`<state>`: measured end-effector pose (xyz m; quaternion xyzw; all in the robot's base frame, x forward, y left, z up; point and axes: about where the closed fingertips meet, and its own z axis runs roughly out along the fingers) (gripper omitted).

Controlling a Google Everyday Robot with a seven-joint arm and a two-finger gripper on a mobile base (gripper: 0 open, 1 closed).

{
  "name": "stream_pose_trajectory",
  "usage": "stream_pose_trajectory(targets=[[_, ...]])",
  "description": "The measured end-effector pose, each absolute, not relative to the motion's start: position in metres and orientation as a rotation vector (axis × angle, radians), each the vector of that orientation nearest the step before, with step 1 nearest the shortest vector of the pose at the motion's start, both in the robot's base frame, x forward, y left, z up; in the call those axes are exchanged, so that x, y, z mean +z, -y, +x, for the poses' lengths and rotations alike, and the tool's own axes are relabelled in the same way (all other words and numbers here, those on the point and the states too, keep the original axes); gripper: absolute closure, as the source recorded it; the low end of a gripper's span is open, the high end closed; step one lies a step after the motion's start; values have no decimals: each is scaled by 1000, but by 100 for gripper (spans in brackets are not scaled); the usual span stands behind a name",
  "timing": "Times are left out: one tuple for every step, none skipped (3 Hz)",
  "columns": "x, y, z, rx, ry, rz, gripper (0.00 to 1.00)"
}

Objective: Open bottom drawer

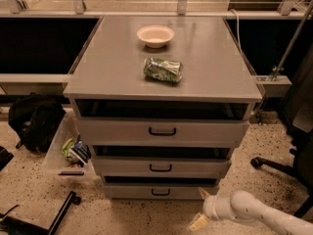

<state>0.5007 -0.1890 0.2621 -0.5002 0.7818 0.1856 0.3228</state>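
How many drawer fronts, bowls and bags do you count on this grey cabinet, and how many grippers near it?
Drawer fronts: 3, namely top drawer, middle drawer, bottom drawer
Bowls: 1, pale bowl on the cabinet top
Bags: 1, green bag on the cabinet top
Grippers: 1, gripper, open, low beside the bottom drawer's right end
Total: 6
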Motion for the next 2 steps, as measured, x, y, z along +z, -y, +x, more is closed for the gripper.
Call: stream_pose_trajectory(targets=[[253,213,531,454,-2036,-1196,0],[249,240,561,406,-2024,-1112,0]])
